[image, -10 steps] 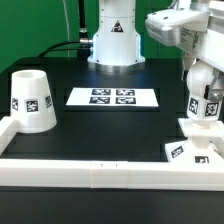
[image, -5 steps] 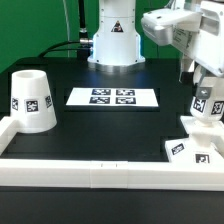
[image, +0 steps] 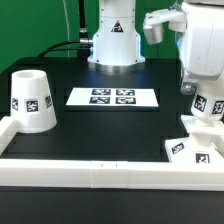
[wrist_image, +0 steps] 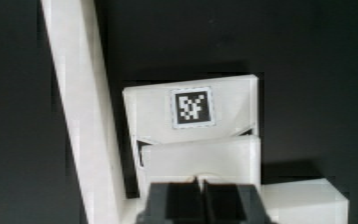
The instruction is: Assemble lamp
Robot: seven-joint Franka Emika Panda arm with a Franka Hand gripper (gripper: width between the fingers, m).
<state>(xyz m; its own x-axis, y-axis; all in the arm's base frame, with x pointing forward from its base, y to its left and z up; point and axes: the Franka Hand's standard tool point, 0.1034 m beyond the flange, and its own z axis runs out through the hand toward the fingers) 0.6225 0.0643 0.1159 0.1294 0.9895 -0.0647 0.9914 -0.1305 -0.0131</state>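
The rounded bulb (image: 207,106) with its tag stands below my gripper (image: 204,92) at the exterior view's right, a little above the table. The small square base (image: 190,150) lies just below and in front of it, against the rail. In the wrist view my gripper (wrist_image: 201,190) has its black fingers (wrist_image: 172,200) closed on nothing above the white bulb (wrist_image: 202,158), with the base (wrist_image: 233,105) beyond it. The cone-shaped shade (image: 30,100) stands upright at the exterior view's far left.
The marker board (image: 112,97) lies in the middle of the black table. A long white rail (image: 100,172) runs along the front edge and turns up the left side; it also shows in the wrist view (wrist_image: 78,100) beside the base. The robot's pedestal (image: 113,40) stands behind.
My wrist has turned and the arm has shifted towards the exterior view's left. The bulb has moved slightly right and up. The base has moved slightly; the shade has not moved.
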